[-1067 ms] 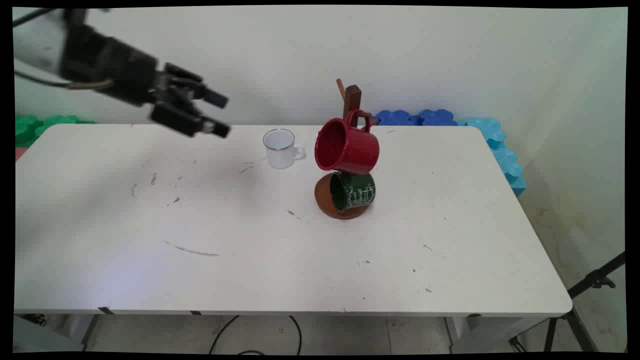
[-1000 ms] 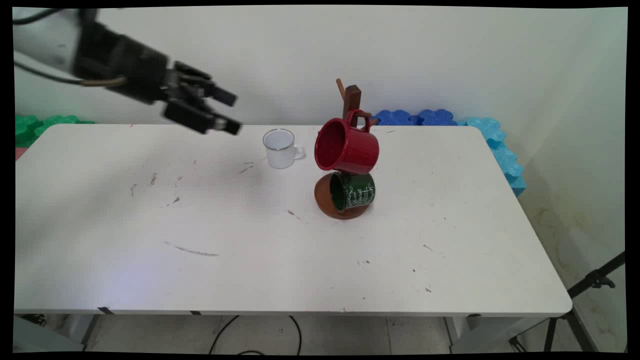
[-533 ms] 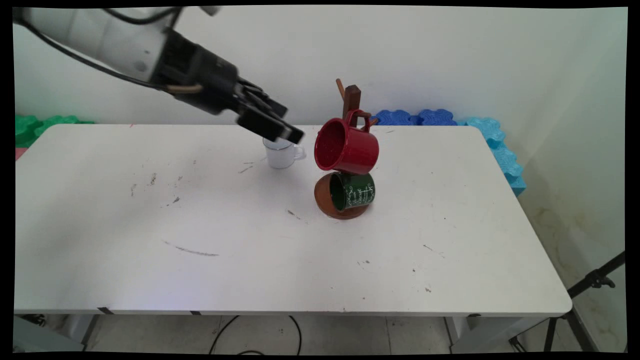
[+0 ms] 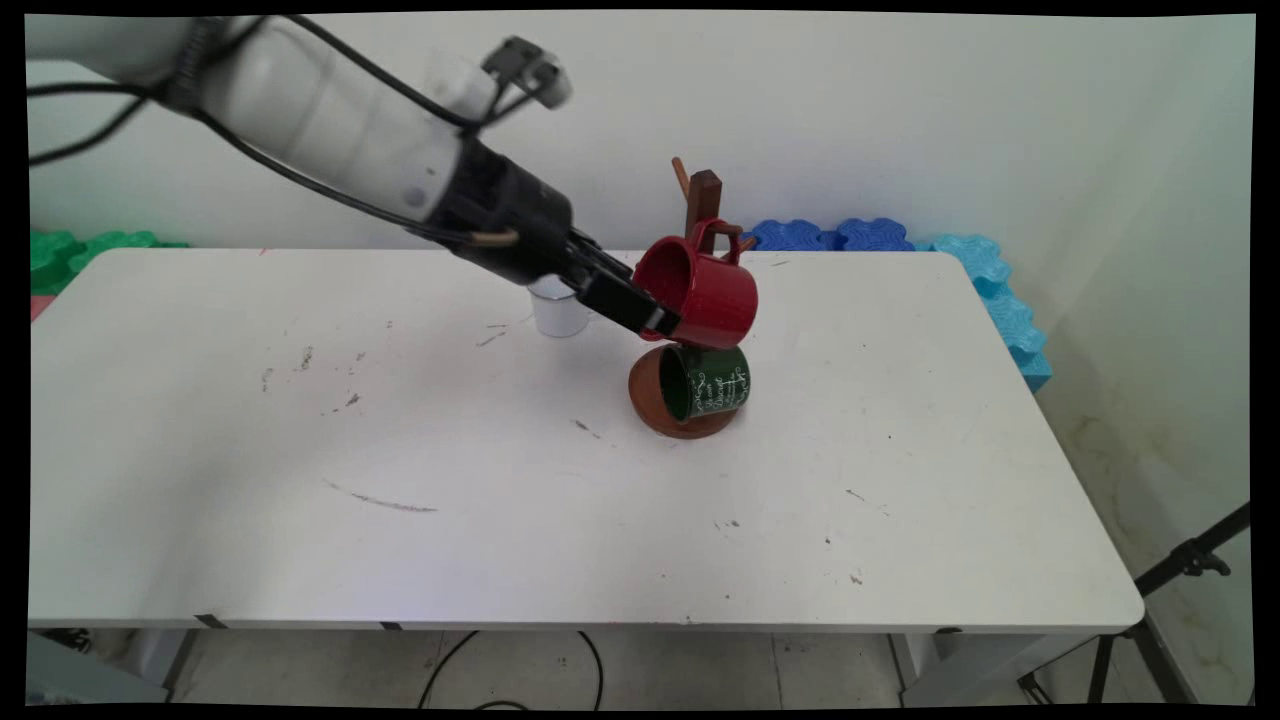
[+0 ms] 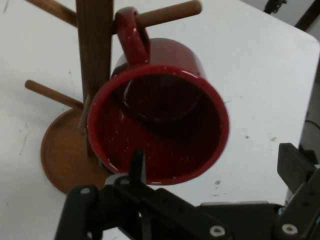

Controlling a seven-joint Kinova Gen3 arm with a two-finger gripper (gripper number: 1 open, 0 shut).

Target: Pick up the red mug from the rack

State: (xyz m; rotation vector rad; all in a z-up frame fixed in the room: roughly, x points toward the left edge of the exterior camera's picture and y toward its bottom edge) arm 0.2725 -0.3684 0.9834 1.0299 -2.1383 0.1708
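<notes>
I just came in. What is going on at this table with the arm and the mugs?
The white arm is reaching in from the left, and its black hand is at the open mouth of the red mug. This mug hangs by its handle on a peg of the wooden mug tree. The hand is open: one finger is at the mug's rim and the other is out to the side. A green mug hangs lower on the same tree. A small white cup stands on the table, partly behind the arm.

I can make out white lettering on the side of the green mug [image 4: 708,384] hanging low on the wooden rack [image 4: 703,200], but I cannot read its words. I see no other readable text.
</notes>
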